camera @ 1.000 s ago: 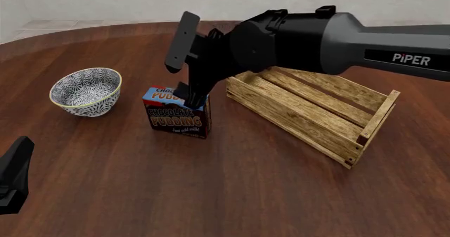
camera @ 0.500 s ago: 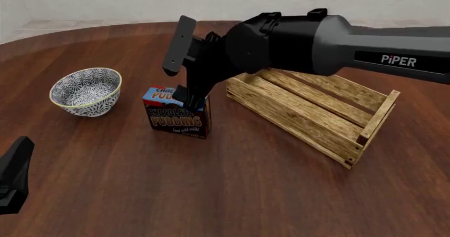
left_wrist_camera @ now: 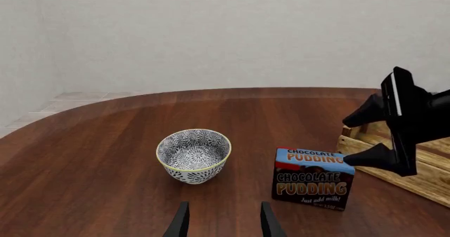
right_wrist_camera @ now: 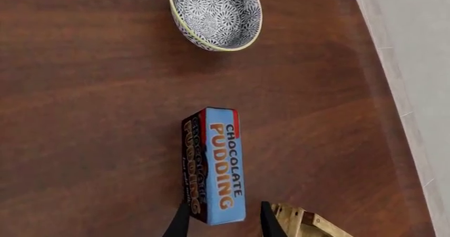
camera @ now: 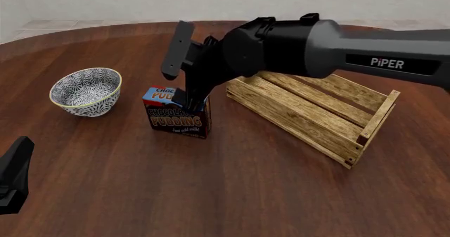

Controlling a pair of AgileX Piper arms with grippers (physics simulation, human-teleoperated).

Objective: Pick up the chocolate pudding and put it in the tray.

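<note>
Your right gripper [right_wrist_camera: 219, 221] hangs spread wide just above the one blue-topped, dark brown chocolate pudding carton [camera: 178, 116], its fingers straddling the carton's end nearest the single light wooden slatted tray [camera: 313, 110]. It holds nothing. One blue-white patterned bowl [camera: 86, 91] stands beyond. Your left gripper [left_wrist_camera: 222, 224] is parted, empty.

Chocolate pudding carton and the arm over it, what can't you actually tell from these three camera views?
- Contact: the right end effector straddles the chocolate pudding; no view shows whether its fingers touch the carton.
- Carton's far side: front view, hidden behind the right arm.
- Tray: wrist views cut most of it off at the picture edge.
- Left end effector: only fingertips show, apart, holding nothing.
</note>
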